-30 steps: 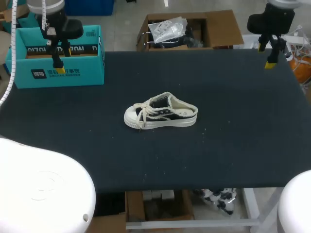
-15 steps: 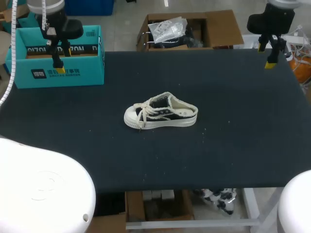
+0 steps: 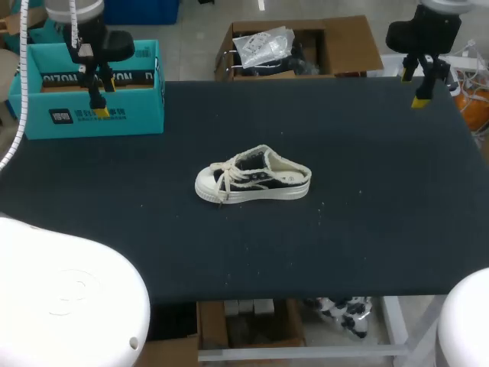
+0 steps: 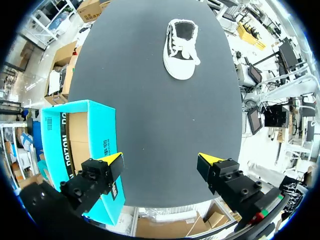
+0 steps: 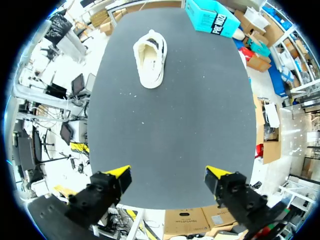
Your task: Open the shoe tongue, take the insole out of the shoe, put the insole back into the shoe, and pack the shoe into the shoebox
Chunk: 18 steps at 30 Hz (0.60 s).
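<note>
- Shoebox [image 3: 92,115], teal and open at the top, stands at the far left corner of the black table [image 3: 367,229], one long side facing the table's middle.
- Inside the shoebox, the left wrist view shows only bare brown cardboard on the floor, teal inner walls and a black band with white lettering.
- The shoe [image 3: 253,183] stands on its sole near the middle of the table, well apart from the shoebox. It is a white, low-backed sneaker with dark side panels.
- Its toe points toward the left arm's side and its open heel toward the right.
- Cream laces [image 3: 227,173] lie tied across the tongue, with loose ends trailing over the toe side.
- The shoe's opening shows a pale lining. I cannot tell the insole from that lining.
- The left gripper [image 4: 163,160] hangs above the shoebox's table-facing wall. Its jaws are spread wide with nothing between them, one finger over the box and the other over the table.
- The right gripper [image 5: 168,172] hangs above the far right corner of the table, well apart from the shoe. Its jaws are likewise spread wide and bare.
</note>
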### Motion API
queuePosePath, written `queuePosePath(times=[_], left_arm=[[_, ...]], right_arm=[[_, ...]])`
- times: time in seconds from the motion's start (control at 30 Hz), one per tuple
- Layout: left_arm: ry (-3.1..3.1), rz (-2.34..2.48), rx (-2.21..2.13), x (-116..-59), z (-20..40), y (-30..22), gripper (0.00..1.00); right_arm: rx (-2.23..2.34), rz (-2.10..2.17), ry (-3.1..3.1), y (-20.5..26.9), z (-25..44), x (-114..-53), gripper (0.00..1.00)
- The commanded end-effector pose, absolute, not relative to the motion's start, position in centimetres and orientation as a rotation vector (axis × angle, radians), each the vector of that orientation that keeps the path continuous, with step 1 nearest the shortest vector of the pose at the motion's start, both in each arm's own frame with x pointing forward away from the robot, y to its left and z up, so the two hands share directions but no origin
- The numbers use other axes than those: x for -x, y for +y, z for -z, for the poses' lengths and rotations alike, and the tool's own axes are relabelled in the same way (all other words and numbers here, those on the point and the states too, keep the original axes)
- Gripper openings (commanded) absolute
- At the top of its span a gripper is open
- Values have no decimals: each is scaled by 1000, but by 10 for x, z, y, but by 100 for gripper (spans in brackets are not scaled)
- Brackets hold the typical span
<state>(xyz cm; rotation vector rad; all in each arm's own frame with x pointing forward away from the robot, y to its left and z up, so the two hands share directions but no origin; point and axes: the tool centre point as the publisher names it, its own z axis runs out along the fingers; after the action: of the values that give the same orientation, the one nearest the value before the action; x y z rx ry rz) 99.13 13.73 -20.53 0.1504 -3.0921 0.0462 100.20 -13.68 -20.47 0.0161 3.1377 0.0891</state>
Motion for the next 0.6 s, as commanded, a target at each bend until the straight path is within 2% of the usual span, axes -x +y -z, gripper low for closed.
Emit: queuePosePath(times=[0.03, 0.6], left_arm=[[-3015, 43, -278, -996, 213, 115, 100], [-2685, 6, -966, -958, 236, 70, 100]], right_arm=[[-48, -247, 3096, -141, 223, -995, 100], [-164, -721, 2988, -53, 277, -957, 100]])
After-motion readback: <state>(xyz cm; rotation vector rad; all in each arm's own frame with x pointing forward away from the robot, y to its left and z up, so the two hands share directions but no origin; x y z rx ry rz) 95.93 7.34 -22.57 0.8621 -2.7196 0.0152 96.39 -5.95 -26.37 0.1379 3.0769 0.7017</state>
